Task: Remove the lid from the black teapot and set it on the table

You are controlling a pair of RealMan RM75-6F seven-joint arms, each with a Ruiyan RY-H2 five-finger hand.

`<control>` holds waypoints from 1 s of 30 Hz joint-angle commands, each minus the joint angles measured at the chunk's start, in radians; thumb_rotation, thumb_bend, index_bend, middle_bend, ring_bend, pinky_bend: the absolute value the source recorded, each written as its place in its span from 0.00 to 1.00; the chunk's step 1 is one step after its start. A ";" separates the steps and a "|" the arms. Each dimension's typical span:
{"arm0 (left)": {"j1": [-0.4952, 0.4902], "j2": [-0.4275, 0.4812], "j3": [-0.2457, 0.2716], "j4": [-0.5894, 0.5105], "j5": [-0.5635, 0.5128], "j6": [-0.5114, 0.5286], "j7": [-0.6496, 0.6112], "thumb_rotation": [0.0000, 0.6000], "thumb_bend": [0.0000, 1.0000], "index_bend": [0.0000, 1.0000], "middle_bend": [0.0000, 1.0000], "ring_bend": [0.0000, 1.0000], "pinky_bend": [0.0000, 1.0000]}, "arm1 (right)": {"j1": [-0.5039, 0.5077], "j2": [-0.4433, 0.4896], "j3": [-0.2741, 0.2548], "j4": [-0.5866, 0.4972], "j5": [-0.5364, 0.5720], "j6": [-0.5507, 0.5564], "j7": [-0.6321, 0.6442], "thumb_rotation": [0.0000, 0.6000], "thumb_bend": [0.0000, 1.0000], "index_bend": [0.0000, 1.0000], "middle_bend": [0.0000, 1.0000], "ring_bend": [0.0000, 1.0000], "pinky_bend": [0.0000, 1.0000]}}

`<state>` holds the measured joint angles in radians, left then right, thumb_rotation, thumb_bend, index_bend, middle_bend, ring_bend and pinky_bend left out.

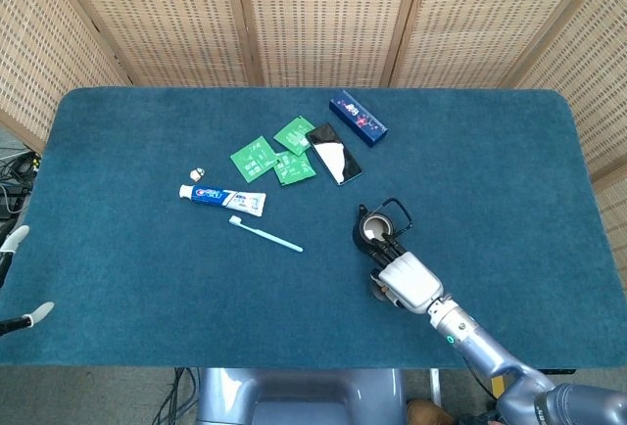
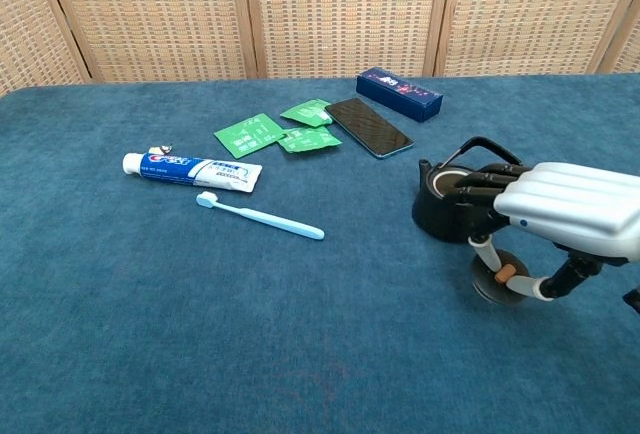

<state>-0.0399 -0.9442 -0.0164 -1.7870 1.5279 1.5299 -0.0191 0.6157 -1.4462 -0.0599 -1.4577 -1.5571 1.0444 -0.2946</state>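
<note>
The black teapot (image 2: 447,210) stands uncovered right of the table's middle, its wire handle up; in the head view the teapot (image 1: 374,229) shows its pale inside. My right hand (image 2: 566,212) is just in front and to the right of it, low over the cloth. It pinches the knob of the black lid (image 2: 497,288), which sits at or just above the table surface. From above, the right hand (image 1: 406,281) covers most of the lid (image 1: 376,294). My left hand (image 1: 14,242) hangs off the table's left edge, fingers apart, holding nothing.
A toothpaste tube (image 2: 194,168) and a light blue toothbrush (image 2: 262,216) lie left of the teapot. Behind it are green sachets (image 2: 265,132), a dark phone (image 2: 370,127) and a blue box (image 2: 400,93). A small white item (image 2: 160,150) lies by the tube.
</note>
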 commanded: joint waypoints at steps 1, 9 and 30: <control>-0.002 -0.001 -0.002 0.001 -0.003 -0.004 0.000 1.00 0.00 0.00 0.00 0.00 0.00 | -0.002 -0.004 0.001 0.012 0.001 -0.005 0.001 1.00 0.31 0.30 0.11 0.00 0.00; -0.002 -0.003 -0.001 -0.001 -0.001 -0.005 0.008 1.00 0.00 0.00 0.00 0.00 0.00 | -0.015 0.047 0.018 -0.038 -0.031 0.049 0.027 1.00 0.25 0.27 0.11 0.00 0.00; 0.019 -0.006 0.033 0.005 0.079 0.027 0.015 1.00 0.00 0.00 0.00 0.00 0.00 | -0.289 0.309 0.021 -0.109 0.048 0.394 0.253 1.00 0.00 0.02 0.00 0.00 0.00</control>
<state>-0.0222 -0.9497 0.0154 -1.7828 1.6058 1.5560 -0.0044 0.3666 -1.1484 -0.0275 -1.5877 -1.5513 1.4321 -0.0616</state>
